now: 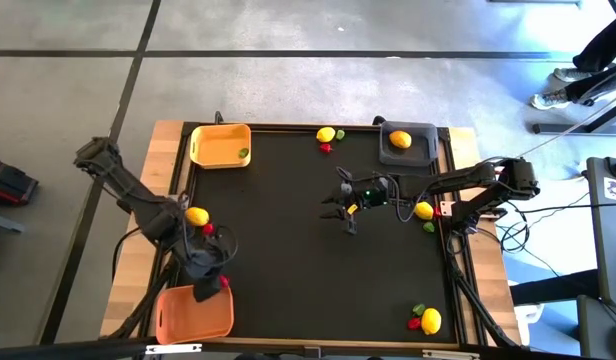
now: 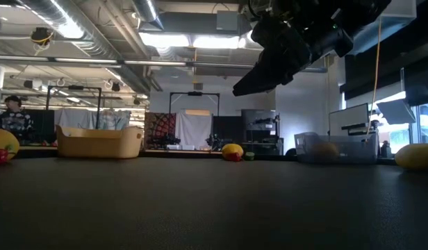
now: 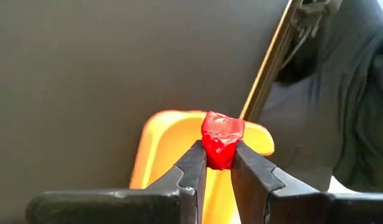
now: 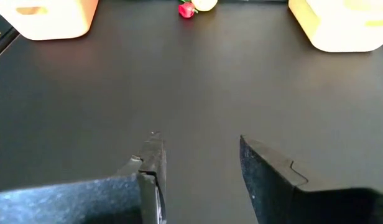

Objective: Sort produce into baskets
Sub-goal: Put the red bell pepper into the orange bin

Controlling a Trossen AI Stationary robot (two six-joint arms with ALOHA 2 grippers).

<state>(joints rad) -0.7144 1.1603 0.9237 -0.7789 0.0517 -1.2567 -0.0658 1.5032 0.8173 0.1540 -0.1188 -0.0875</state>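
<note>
Above shallow orange plastic basket [image 3: 173, 146] at desk [image 1: 288, 250] corner: left tool [image 3: 219, 163] pinches small crumpled red piece [image 3: 221, 138]. Right tool [image 4: 198, 165] mid-desk, fingers parted, empty.

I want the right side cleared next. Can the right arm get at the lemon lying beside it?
Probably yes: the right gripper hangs open and empty over bare mat, and the lemon lies uncovered beside that arm.

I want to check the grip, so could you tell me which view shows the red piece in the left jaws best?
The left wrist view: the red piece fills the centre, pinched between the left gripper jaws over the orange basket. The high view shows only a red speck; the low and right wrist views miss it.
</note>
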